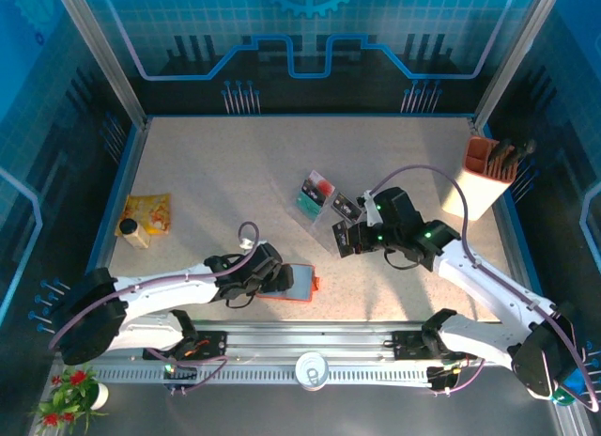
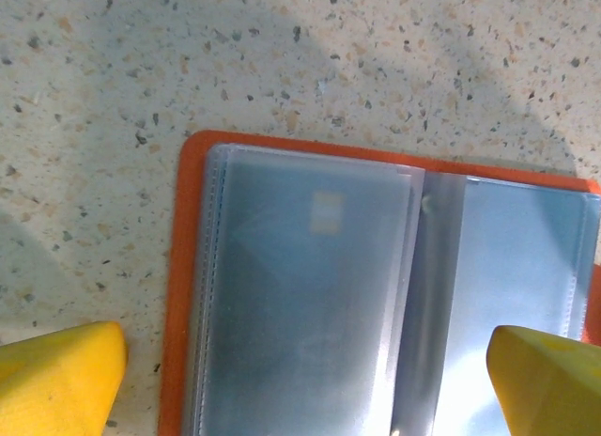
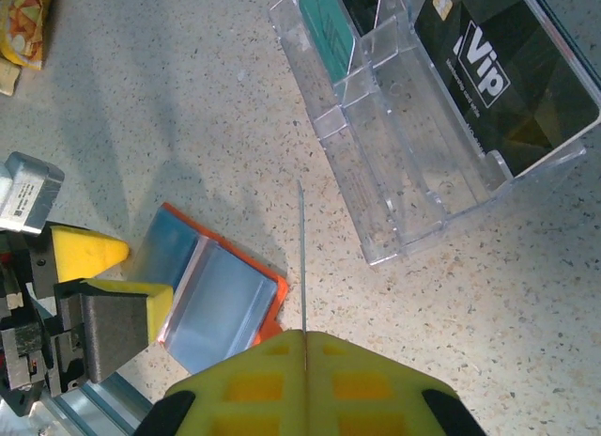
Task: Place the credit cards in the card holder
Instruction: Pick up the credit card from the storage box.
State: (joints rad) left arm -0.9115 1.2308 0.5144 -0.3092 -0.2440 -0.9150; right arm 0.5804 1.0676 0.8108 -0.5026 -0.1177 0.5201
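Observation:
The card holder (image 1: 302,284) lies open near the table's front edge, an orange-red wallet with grey-blue plastic pockets (image 2: 310,295). My left gripper (image 1: 280,278) hangs open right over it, one yellow fingertip (image 2: 61,375) off its left edge and the other above its right pocket. A pale chip mark shows faintly through the left pocket. My right gripper (image 3: 305,334) is shut on a thin credit card (image 3: 302,257), seen edge-on, dark from above (image 1: 343,239), right of the holder (image 3: 221,300). More credit cards, a black one (image 3: 507,70) and a teal one (image 3: 329,23), stand in a clear tray.
The clear plastic tray (image 3: 413,182) lies mid-table (image 1: 315,215), just behind my right gripper. A tall orange-and-white box of pens (image 1: 486,178) stands at the right edge. A snack packet (image 1: 148,210) and a small bottle (image 1: 133,233) sit at the left.

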